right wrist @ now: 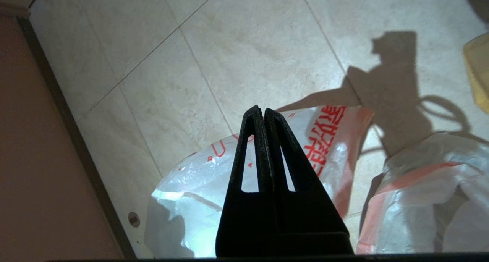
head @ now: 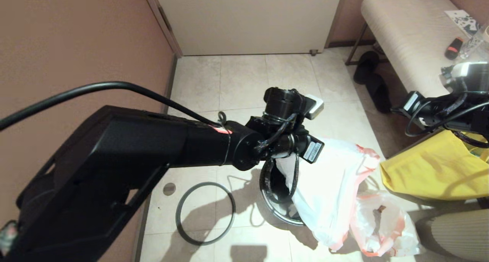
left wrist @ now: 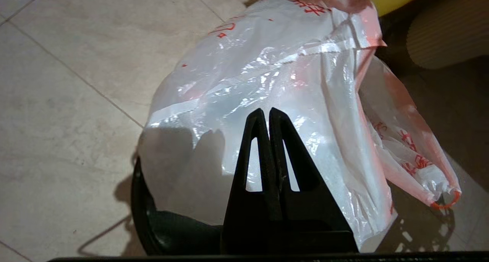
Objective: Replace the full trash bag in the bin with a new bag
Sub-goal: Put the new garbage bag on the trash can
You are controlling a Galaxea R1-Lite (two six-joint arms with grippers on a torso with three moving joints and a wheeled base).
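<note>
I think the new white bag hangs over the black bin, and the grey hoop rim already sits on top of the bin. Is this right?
Not quite. The new bag does hang over the bin, but the grey hoop rim lies flat on the floor beside the bin, apart from it. The head view shows this.

This looks like the entry corner of a hotel room or a small flat, a lived-in indoor space and no workshop. The floor (head: 244, 86) is laid with pale beige stone-look tiles, and the walls (head: 76, 44) are painted a plain dusky pink with a dark skirting strip along the base. A cream door (head: 248, 17) is set in the far wall, closed. To the right stands an upholstered bench (head: 408, 36) on thin dark metal legs, with dark slippers (head: 372, 78) on the floor beside it. A yellow cloth tote (head: 435, 170) and a small black waste bin (head: 273, 193) with white plastic bags add to the domestic look
</note>
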